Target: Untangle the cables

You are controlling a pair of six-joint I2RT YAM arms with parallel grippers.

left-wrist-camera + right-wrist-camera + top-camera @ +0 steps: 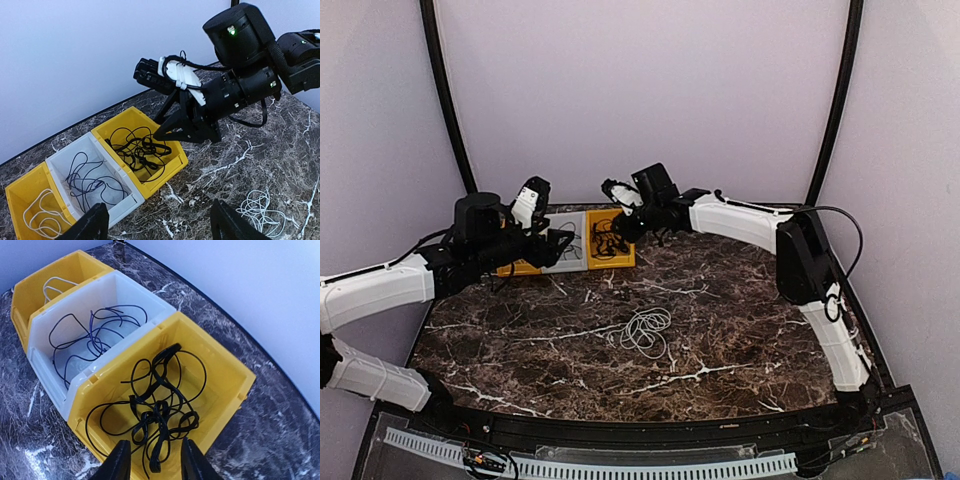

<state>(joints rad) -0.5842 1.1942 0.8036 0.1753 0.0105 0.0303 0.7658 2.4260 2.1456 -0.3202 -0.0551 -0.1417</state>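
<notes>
Right gripper [155, 450]: fingers parted, nothing clamped, hovering just over the black cable [157, 410].
Black cable: loose tangle inside the yellow bin [227, 367].
Dark cable [95, 335]: in the white bin [127, 285] alongside.
White cable [52, 285]: in the end yellow bin [75, 262].
White coil [645, 330]: out on the marble table [740, 320].
Left gripper [160, 215]: wide apart, empty.

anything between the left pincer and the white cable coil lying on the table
Nothing visible: only bare dark marble table lies between the left pincer and the loose white cable coil. The right pincer is away over the yellow plastic bin.
</notes>
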